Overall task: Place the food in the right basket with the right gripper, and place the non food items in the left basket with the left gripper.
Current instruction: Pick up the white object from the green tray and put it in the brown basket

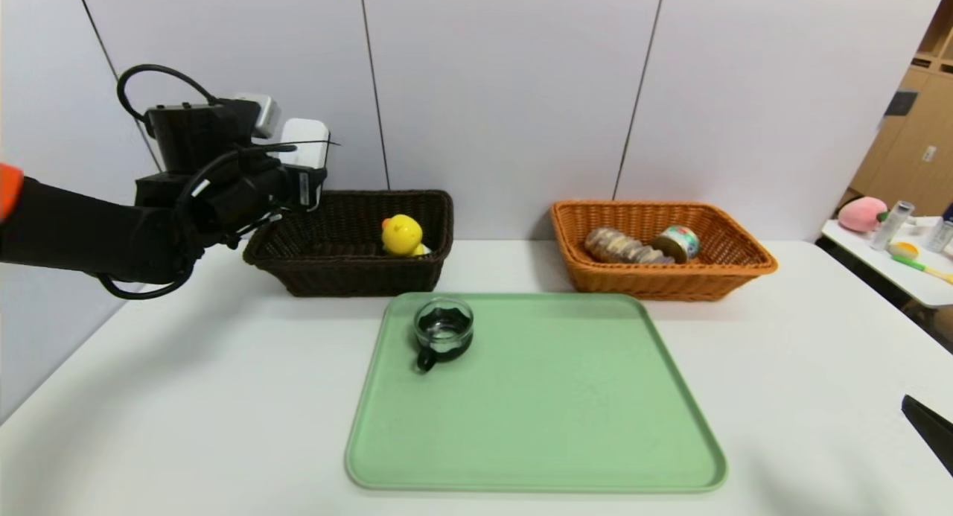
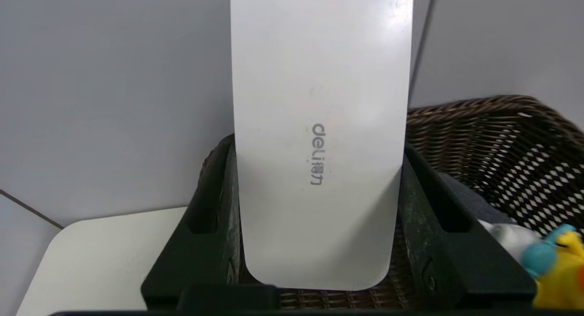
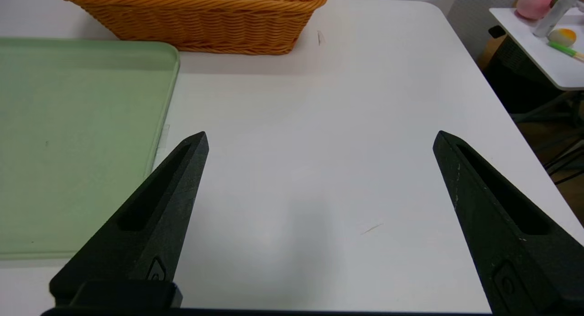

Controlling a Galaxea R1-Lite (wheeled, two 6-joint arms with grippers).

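from the head view, we see our left gripper (image 1: pixel 309 166) raised above the near-left corner of the dark brown, nearly black woven wicker basket (image 1: pixel 350 274), carrying the flat white rounded box (image 1: pixel 305 155). the yellow duck toy (image 1: pixel 402 235) already sits inside that basket. the orange-tan woven wicker basket (image 1: pixel 663 281) on the right holds the long brown-and-purple swirled bread roll (image 1: pixel 622 246) and the short round tin with a green label (image 1: pixel 677 243). the small clear glass cup with a black handle (image 1: pixel 443 331) stands alone on the pale green plastic tray (image 1: pixel 566 427), on a white table (image 1: pixel 149 427). we judge the step in hand is dropping the box into the dark basket; the next move calls for lowering it over the basket's floor and letting go, then fetching the cup.

in the left wrist view, our left fingers (image 2: pixel 424 215) are closed on the box's two long edges. the box looks smooth and rigid, with grey lettering on its face, and hangs over the basket's weave; the duck and a bit of dark grey cloth (image 2: pixel 470 202) lie inside.

in the right wrist view, our right gripper (image 3: pixel 319 147) hangs spread wide and empty over bare table beside the tray.
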